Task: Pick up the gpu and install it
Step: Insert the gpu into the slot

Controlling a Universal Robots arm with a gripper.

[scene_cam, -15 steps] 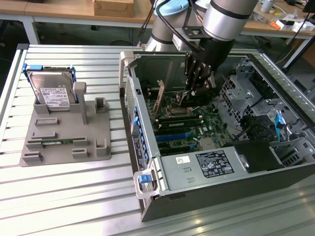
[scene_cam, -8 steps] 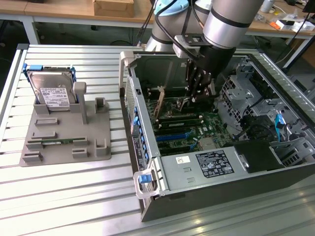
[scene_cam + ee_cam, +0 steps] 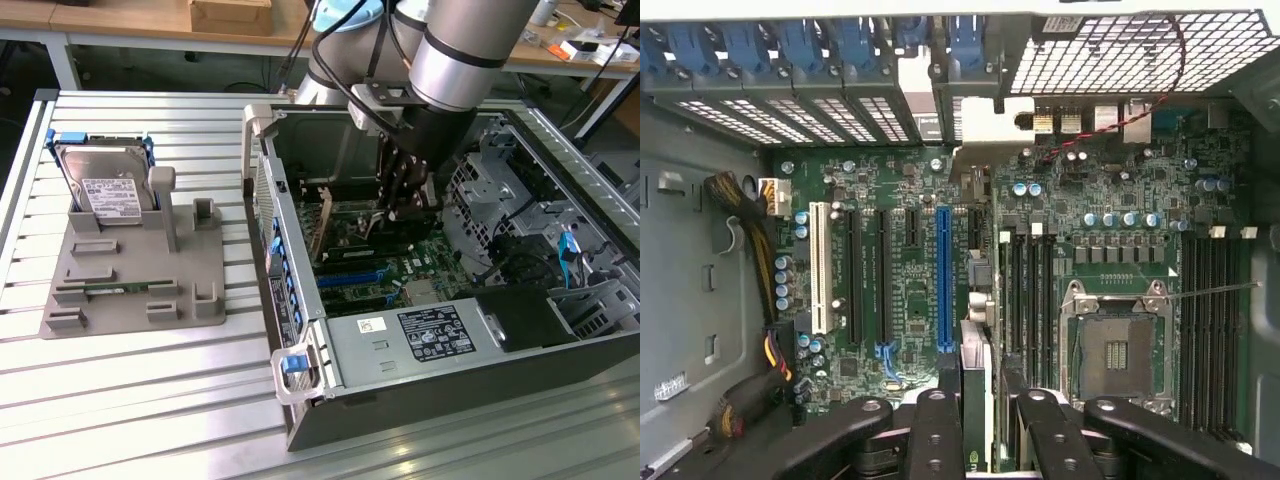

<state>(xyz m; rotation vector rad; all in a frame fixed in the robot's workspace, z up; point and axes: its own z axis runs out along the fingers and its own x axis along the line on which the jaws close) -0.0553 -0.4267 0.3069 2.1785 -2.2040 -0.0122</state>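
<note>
One pincer (image 3: 978,420) is at work, its black fingers (image 3: 936,440) clamped on the gpu (image 3: 976,385), which stands edge-on between them above the motherboard (image 3: 910,270) inside the open computer case (image 3: 400,345); the card's metal bracket (image 3: 978,180) reaches toward the rear slot openings at twelve o'clock. To seat it well, I judge the card should stay upright and parallel to the one blue expansion slot (image 3: 944,275), just beside it at about eleven o'clock, with the bracket lined up to its opening and pressure straight down. Counted outward: one white slot (image 3: 820,265), one empty processor socket (image 3: 1115,355); on the tabletop (image 3: 130,400), one grey fixture (image 3: 130,290) at nine o'clock of the case, carrying one hard drive (image 3: 105,190).
</note>
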